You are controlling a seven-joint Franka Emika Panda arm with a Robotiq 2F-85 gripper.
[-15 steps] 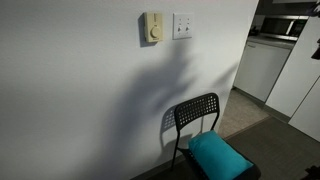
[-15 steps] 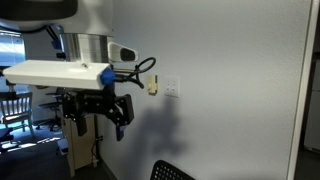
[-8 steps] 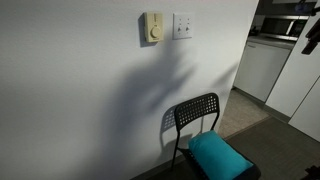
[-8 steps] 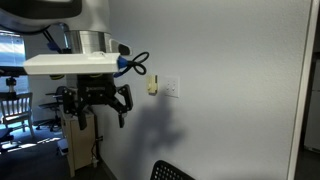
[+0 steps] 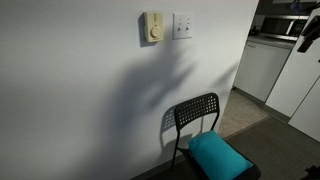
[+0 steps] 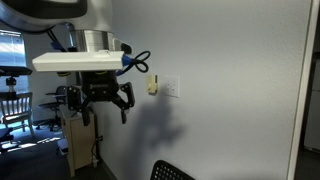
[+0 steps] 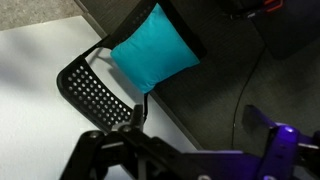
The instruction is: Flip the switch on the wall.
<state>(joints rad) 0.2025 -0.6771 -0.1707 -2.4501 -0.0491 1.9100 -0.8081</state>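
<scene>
The switch (image 5: 183,25) is a small white square plate high on the white wall (image 5: 80,100), just right of a beige box with a round dial (image 5: 152,28). It also shows in an exterior view (image 6: 172,88). My gripper (image 6: 98,110) hangs in the air left of the switch, a short way off the wall, at about the switch's height or slightly lower. Its black fingers (image 6: 126,103) are spread apart and hold nothing. In the wrist view the gripper (image 7: 190,145) looks down on a chair; the switch is out of that view.
A black mesh chair (image 5: 195,113) with a teal cushion (image 5: 218,157) stands against the wall below the switch and also shows in the wrist view (image 7: 100,95). White cabinets (image 5: 265,65) stand at the far right. Chairs and a desk (image 6: 15,105) are behind the arm.
The wrist has turned so the gripper hangs level, and it has shifted a little toward the wall and the switch. The fingers stay spread.
</scene>
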